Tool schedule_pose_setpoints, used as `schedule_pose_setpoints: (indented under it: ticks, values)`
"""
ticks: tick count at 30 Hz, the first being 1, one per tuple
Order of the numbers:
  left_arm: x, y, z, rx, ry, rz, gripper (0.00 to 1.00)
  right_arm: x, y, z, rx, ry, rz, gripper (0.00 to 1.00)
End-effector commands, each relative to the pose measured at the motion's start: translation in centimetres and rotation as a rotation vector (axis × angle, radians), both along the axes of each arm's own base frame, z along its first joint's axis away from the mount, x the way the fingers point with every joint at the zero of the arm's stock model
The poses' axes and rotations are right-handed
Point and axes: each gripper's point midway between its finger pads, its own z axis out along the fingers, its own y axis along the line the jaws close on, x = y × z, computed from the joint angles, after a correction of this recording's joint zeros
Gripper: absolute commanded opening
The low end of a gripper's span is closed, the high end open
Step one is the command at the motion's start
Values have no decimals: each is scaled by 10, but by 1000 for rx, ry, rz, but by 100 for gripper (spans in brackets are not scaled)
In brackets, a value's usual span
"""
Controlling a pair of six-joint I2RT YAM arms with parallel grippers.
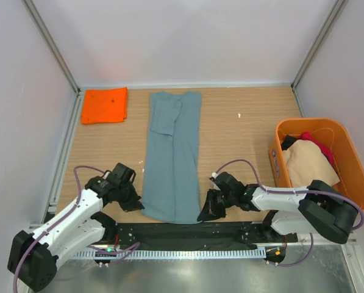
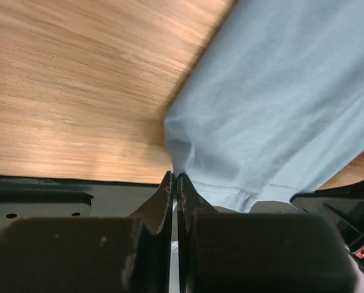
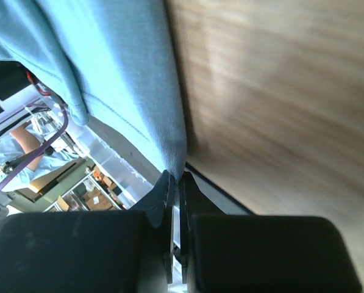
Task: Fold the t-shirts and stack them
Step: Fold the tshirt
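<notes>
pale walls (image 1: 182, 36) enclose a wooden table (image 1: 242, 140); blurred beyond its edge, maybe shelves (image 3: 87, 192).

Shows plain dusty grey-blue on the long shirt (image 1: 172, 155), bright orange on the folded shirt (image 1: 105, 105) and a like orange on the plastic tub (image 1: 308, 121). Holds beige cloth (image 1: 306, 165), red cloth (image 1: 319, 146) and dark cloth (image 1: 289, 143) in that tub. Runs pale brown wood grain across the table (image 1: 242, 134).

wooden table (image 1: 242, 140), grey-blue t-shirt (image 1: 172, 159), orange t-shirt (image 1: 105, 105), orange tub (image 1: 310, 121)
</notes>
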Motion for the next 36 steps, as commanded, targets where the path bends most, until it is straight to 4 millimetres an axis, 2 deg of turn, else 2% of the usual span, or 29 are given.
schedule_pose_setpoints:
  ticks: [1,5,6,8,9,10,11,12,14,15,16,17,18,19,20,21,23,24,25,26,27,31,33,34,36]
  values:
    - [10,3,21,28,-57,-51,0,6,7,20,27,-33,-21,1]
    - [24,2,44,36,-118,-61,0,19,4,32,6,-81,-47,1]
    - [28,0,48,33,-132,-56,0,27,9,41,20,-96,-51,1]
    - [40,-3,55,32,-155,-43,0,46,3,44,1,-109,-76,1]
    - [45,-3,55,47,-150,-40,0,59,8,58,25,-132,-82,1]
    - [56,-6,65,44,-179,-36,0,77,1,54,4,-143,-103,1]
    - [68,-4,68,55,-203,-26,0,85,-1,56,-7,-140,-105,1]
    - [75,-4,65,70,-182,-21,0,102,5,70,15,-161,-101,1]
    - [104,-5,78,65,-232,7,0,123,-6,61,-53,-143,-94,1]
    - [115,-6,83,67,-249,14,0,145,-1,78,-38,-187,-96,1]
    - [130,-8,85,72,-246,20,0,154,-1,80,-43,-193,-89,1]
    - [145,-5,90,72,-269,38,0,164,-7,70,-74,-164,-87,1]
    - [155,-5,92,63,-270,47,0,180,-4,82,-60,-190,-92,1]
    - [177,-3,95,57,-284,71,0,188,-3,82,-60,-183,-89,1]
    - [186,-2,96,55,-289,76,0,195,-6,74,-78,-165,-82,1]
    - [195,0,95,59,-287,69,0,213,-4,83,-65,-196,-92,1]
    - [221,2,97,53,-285,81,0,227,-8,83,-81,-186,-95,1]
    - [229,2,99,46,-286,79,0,244,-8,82,-79,-194,-99,1]
    - [238,3,100,26,-287,84,0,251,-8,82,-74,-191,-100,1]
    - [245,1,88,26,-254,82,0,255,-9,80,-73,-176,-96,1]
    - [257,0,97,15,-276,83,0,269,-7,80,-71,-186,-97,1]
    - [281,-8,91,-6,-263,71,0,298,-10,79,-56,-185,-111,1]
    - [289,-15,87,-27,-249,64,0,308,-7,83,-42,-189,-108,1]
    - [291,-16,86,-33,-246,60,0,311,-7,76,-45,-173,-105,1]
    - [296,-17,80,-32,-233,61,0,319,-6,78,-27,-176,-108,1]
